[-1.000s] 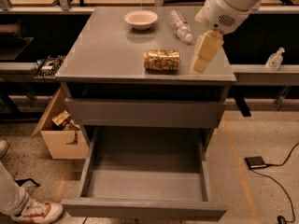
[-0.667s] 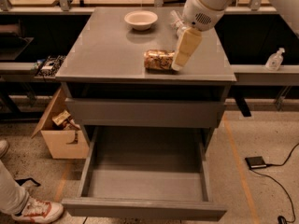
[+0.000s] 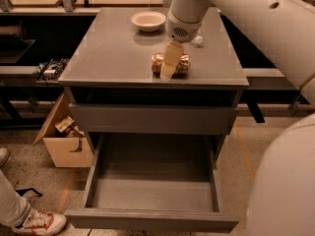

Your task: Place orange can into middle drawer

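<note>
A grey cabinet stood in a dim workshop, its top surface (image 3: 113,58) carrying a cream bowl (image 3: 148,20) and the orange can (image 3: 184,64). The pincer (image 3: 169,63) hung from the pale arm (image 3: 236,14), low over the surface and close to its front edge. The can lay on its side directly behind the pincer, which hid its middle and left one end showing on either side. The pincer was spread, but whether it touched the can could not be told. The bowl sat well beyond the pincer, toward the back. The middle drawer (image 3: 152,193) was pulled out far below the pincer and nearer the camera, its tray bare. A cardboard box (image 3: 64,149) stood on the floor, below the pincer and off to one side.

The grasp looked not yet secured, and the risk lay there. A can on its side rolls easily, so an off-centre touch could send it over the nearby front edge. Its smooth metal could also slip from a shallow hold. On the way down, the can might strike the surface's edge or the closed front above the tray
</note>
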You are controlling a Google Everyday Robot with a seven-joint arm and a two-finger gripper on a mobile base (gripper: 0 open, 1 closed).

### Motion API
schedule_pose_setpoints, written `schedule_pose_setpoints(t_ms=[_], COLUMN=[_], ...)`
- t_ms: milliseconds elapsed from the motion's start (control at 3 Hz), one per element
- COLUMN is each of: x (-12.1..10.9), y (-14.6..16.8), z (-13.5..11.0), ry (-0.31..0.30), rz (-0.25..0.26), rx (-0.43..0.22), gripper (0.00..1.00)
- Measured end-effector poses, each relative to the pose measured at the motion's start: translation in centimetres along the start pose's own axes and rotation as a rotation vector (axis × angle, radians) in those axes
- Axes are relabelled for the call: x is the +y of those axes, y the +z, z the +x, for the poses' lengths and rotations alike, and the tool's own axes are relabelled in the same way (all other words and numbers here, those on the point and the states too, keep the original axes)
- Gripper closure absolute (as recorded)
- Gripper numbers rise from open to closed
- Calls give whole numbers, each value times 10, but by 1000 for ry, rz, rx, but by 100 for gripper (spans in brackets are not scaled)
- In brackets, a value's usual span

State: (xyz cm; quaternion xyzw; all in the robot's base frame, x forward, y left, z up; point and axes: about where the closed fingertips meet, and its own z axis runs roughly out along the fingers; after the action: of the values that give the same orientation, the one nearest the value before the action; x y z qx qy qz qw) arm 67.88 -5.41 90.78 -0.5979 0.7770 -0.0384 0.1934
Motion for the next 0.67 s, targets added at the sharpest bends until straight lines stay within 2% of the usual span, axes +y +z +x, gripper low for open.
schedule_pose_setpoints(t_ms=[667], x=[3], y=[46], z=[-15], ry=[-4], rz=[-50], rx=[72], gripper=[0])
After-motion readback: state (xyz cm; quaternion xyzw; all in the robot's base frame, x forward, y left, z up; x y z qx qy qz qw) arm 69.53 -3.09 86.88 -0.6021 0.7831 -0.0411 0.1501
